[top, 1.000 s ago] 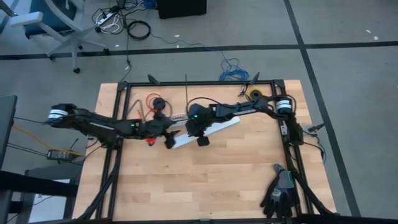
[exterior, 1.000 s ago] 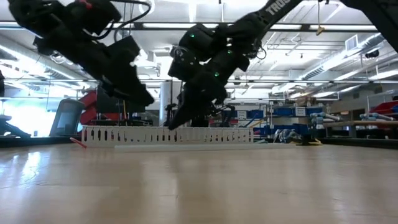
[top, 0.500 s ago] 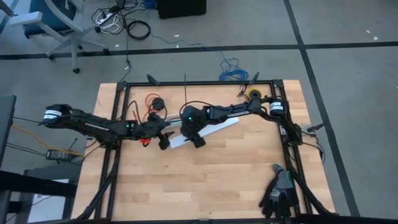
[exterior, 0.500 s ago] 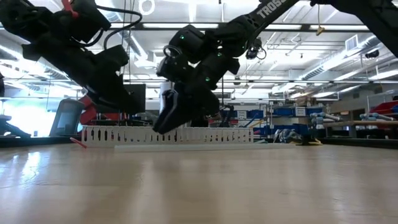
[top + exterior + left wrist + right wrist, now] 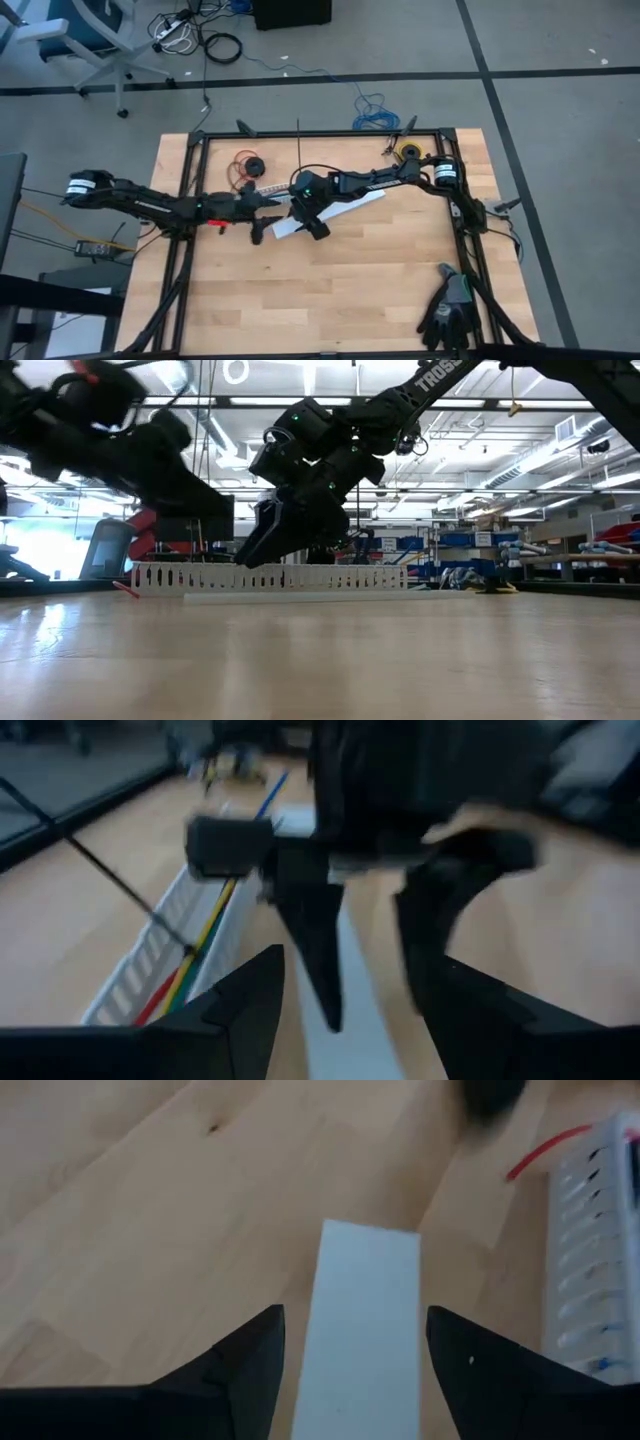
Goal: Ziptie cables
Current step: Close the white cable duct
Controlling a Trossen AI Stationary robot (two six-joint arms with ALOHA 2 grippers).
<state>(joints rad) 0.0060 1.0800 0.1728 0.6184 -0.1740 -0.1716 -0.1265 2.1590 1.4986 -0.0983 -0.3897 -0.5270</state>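
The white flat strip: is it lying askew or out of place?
Somewhat. The white flat strip lies loose on the wood beside the slotted channel, not on it, below the open right claw. The cables lie uncovered in the channel.

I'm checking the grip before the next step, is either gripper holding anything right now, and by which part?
Nothing is held. The right gripper stands open above the flat white strip, and the left gripper is open too, with nothing between its fingers.

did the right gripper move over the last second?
Yes. In the high view the right gripper has shifted toward the table's left side along the white flat strip, which stayed put, closer to the left gripper.
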